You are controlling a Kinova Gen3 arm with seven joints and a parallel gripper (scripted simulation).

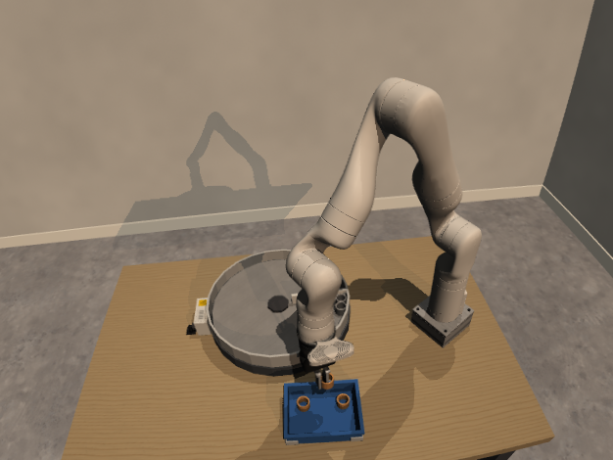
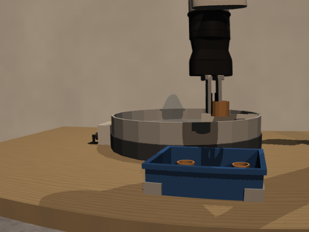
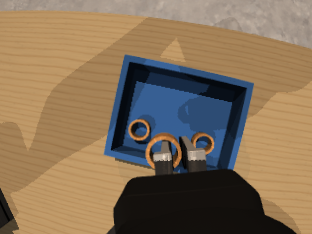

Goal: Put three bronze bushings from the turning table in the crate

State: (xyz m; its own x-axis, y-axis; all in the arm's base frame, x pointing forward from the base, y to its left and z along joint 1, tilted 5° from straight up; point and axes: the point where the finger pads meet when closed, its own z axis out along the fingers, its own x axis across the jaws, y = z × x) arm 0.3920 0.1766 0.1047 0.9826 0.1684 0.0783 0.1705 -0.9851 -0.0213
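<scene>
Gripping bronze bushing (image 2: 220, 108), jaws above crate (image 2: 204, 169) edge (2 bushings inside).

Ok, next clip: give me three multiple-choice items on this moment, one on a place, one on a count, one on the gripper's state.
1. Where is the gripper?
A. over the middle of the turning table
B. above the crate's edge nearest the turning table
C. beside the arm's base

2. How many bronze bushings lie in the crate?
A. none
B. two
C. four

3. What is the gripper doing?
A. open and holding nothing
B. shut on nothing
C. shut on a bronze bushing

Answers: 1 B, the wrist view shows the fingers over the crate's near wall. 2 B, two rings rest on its floor. 3 C, the fingers pinch one wall of the bronze bushing.
</scene>
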